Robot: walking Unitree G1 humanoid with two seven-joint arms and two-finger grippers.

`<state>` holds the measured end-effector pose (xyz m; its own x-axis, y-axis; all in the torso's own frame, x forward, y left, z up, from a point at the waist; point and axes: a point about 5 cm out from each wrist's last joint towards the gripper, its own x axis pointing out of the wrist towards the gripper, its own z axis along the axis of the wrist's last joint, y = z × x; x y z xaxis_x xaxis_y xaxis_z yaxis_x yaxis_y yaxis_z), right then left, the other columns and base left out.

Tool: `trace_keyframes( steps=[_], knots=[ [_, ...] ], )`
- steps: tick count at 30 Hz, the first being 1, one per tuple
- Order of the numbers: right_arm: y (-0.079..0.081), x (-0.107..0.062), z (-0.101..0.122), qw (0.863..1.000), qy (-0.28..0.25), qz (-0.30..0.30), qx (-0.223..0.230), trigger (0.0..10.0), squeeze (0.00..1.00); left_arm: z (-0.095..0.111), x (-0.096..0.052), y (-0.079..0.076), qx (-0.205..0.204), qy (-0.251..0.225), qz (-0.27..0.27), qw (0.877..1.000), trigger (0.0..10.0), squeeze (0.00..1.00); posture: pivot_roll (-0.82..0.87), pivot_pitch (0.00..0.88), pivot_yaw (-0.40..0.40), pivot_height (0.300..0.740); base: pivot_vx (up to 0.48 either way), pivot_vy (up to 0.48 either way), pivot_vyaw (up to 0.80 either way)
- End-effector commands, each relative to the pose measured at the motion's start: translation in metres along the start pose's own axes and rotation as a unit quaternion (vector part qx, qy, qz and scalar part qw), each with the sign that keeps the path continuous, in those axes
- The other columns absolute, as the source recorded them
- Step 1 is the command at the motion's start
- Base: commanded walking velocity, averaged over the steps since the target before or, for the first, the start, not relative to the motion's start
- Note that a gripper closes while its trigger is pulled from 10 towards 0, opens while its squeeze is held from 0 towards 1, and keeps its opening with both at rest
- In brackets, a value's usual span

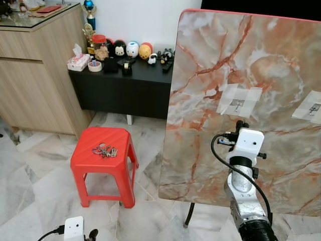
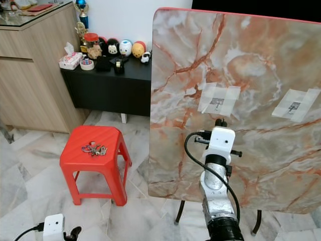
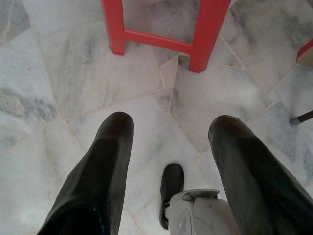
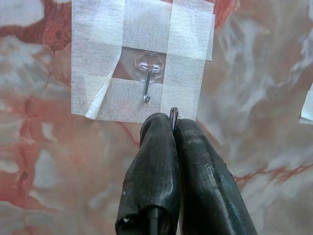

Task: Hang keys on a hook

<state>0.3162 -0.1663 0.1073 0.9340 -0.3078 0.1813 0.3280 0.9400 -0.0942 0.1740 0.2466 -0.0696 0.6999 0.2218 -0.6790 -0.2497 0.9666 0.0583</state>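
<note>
My right gripper (image 4: 172,122) is pressed together on what looks like a key ring (image 4: 173,113), just below the taped hook (image 4: 147,83) on the marble board (image 1: 281,70). More keys (image 1: 104,150) lie on the stool (image 1: 80,160). My left gripper (image 3: 168,132) hangs spread above the floor (image 3: 58,98). No writing is legible.

glossy marble-look board (image 1: 251,75), red plastic stool (image 1: 103,155) — smooth

Red stool (image 1: 105,150), orange-veined marble board (image 1: 251,90), black cabinet (image 1: 125,93).
</note>
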Motion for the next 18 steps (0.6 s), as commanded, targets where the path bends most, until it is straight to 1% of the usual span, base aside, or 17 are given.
trace_keyframes(
  steps=[1,12,15,17,18],
  knots=[
    [-0.002,0.005,0.005,1.000,-0.015,-0.003,-0.016,10.0,0.00,-0.004,-0.001,-0.002,-0.002,0.008,-0.001,1.000,10.0,0.00,0.08,0.000,-0.083,0.740,0.000,0.000,0.00],
    [0.000,0.013,0.009,1.000,-0.021,-0.005,-0.021,10.0,0.00,-0.004,-0.001,-0.003,-0.002,0.008,-0.001,1.000,10.0,0.00,0.08,0.000,-0.081,0.740,0.000,0.000,0.00],
    [0.003,0.016,0.008,0.999,-0.016,0.008,-0.032,10.0,0.00,-0.003,-0.001,-0.002,-0.002,0.008,0.001,1.000,10.0,0.00,0.08,0.000,-0.081,0.740,0.000,0.000,0.00],
    [0.006,0.019,0.009,0.998,-0.020,0.023,-0.054,10.0,0.00,-0.003,0.000,-0.003,-0.001,0.008,0.001,1.000,10.0,0.00,0.08,0.000,-0.080,0.740,0.000,0.000,0.00],
    [0.007,0.019,0.009,0.998,-0.021,0.024,-0.055,10.0,0.00,-0.003,0.000,-0.003,-0.001,0.008,0.001,1.000,10.0,0.00,0.08,0.000,-0.080,0.740,0.000,0.000,0.00]
  ],
)
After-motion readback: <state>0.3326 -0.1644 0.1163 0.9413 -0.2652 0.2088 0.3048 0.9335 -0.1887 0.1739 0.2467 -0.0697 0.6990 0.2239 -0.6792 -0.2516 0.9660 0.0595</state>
